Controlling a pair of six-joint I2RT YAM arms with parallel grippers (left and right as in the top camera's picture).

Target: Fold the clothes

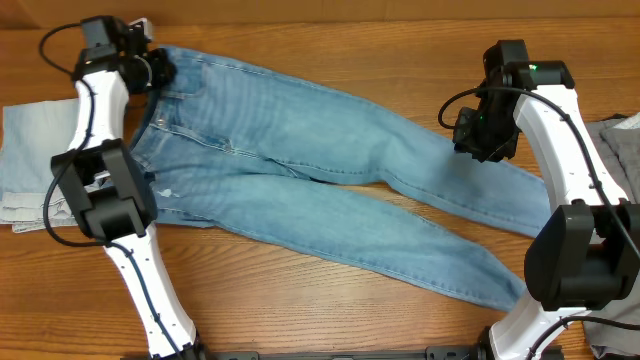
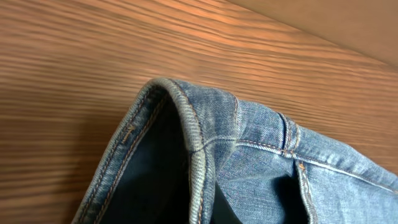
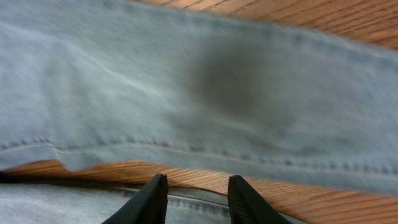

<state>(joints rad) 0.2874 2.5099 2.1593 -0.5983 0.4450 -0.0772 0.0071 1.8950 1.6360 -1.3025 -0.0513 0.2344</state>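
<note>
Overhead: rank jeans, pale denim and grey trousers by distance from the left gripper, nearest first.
1. Jeans: waistband right at the left gripper, top left.
2. Pale denim: left edge, just below it.
3. Grey trousers: far right edge.

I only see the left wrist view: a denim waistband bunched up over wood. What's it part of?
Observer: A whole pair of light-blue jeans, spread across the table, with the legs stretching to the right.
Visitor: Is anything holding that waistband?
Observer: The left pincer sits closed at its far corner.
Visitor: And the other arm?
Observer: The right pincer hovers open just above the legs, gripping nothing.
</note>
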